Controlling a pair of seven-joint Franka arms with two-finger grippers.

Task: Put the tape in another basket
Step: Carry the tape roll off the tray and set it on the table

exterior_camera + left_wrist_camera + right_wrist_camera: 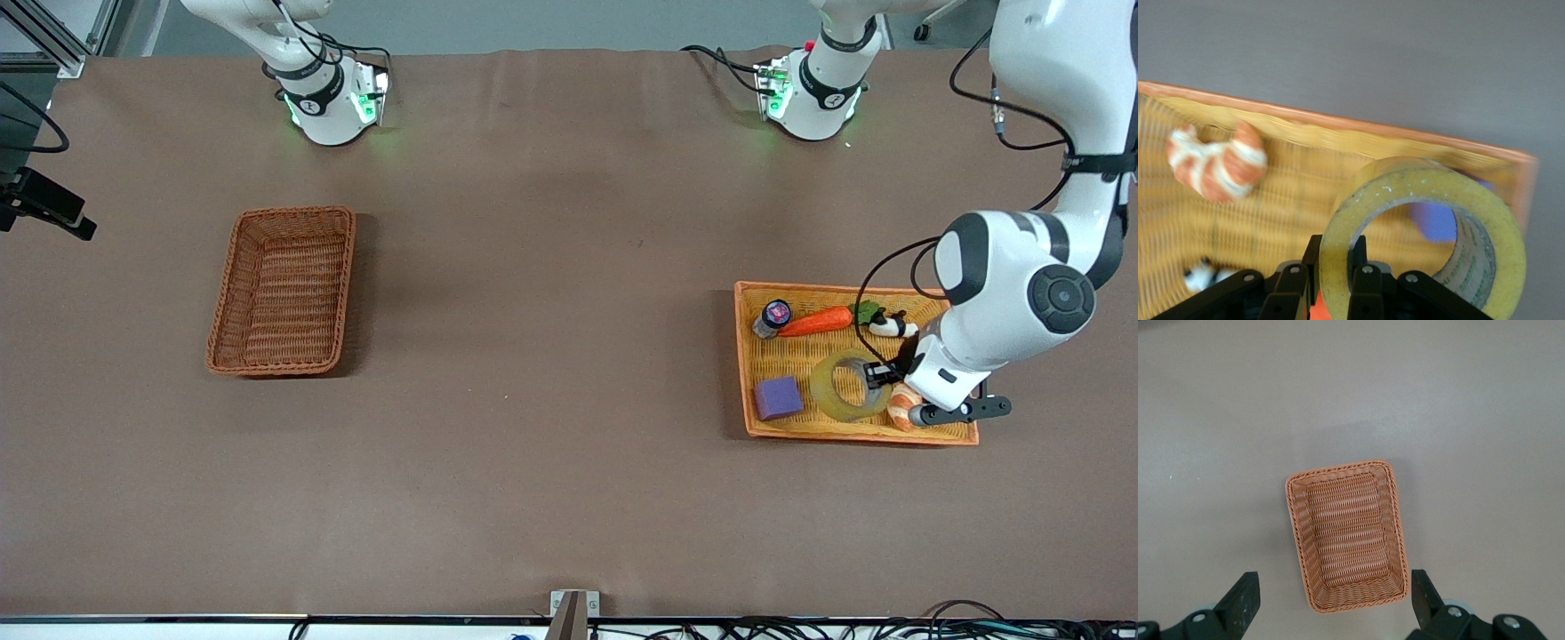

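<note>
**Tape pinched in my left claw**

Tape [1425, 220] is between the fingers [1293, 293] of my left claw [878, 373]. One finger is outside the ring and one is inside, and they squeeze its wall tight. The roll is held roughly flat (I can look right through the hole from my left wrist). It sits over the yellow tray [853, 436], at the left arm's end of the table.

More toys lie in that tray. Just beside the tape is a purple block [778, 397], and on its other flank is a stripy croissant [902, 407], partly under my claw. Farther from the front camera lie a carrot [816, 322], a small bottle [772, 317] and a black and white toy [892, 326].

My right claw [1331, 603] hangs high over the basket [283, 291], with its fingers spread wide and nothing in them. This arm waits. The basket is brown and deep, and it has nothing in it. It stands on the brown table [551, 356] at the right arm's end, well apart from the tray.
</note>
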